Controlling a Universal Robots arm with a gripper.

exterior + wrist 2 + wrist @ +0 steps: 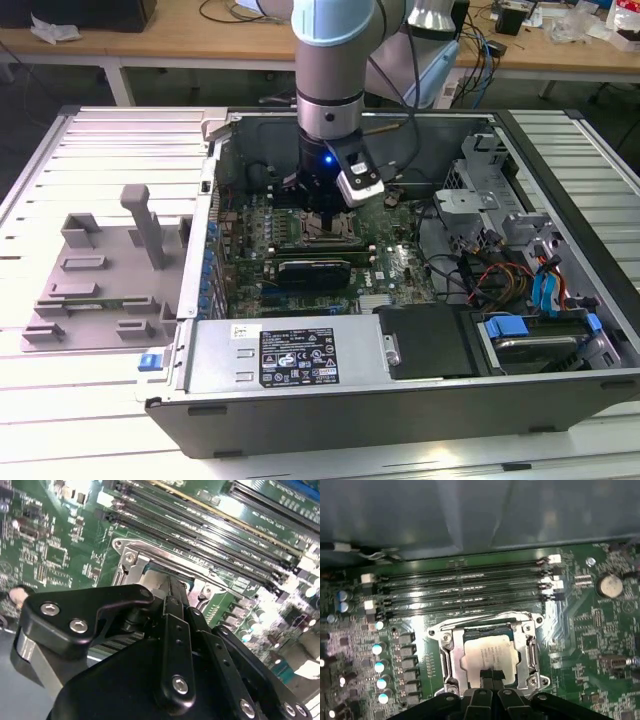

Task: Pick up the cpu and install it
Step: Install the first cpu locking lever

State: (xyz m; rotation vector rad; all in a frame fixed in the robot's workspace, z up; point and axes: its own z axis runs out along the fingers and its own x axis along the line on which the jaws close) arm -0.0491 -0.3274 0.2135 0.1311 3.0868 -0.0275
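exterior view high over case [560, 390]; wrist views close (shared socket [487, 657])

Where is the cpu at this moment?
In the first wrist view the cpu lies inside the metal socket frame on the motherboard, beside the memory slots, right at the hand.

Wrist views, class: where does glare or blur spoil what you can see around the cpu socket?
In the first wrist view, the cpu reads clearly, with bright reflections on the socket frame; in the second wrist view, glare washes out spots near the ends of the memory slots, and the gripper looms dark and soft in front.
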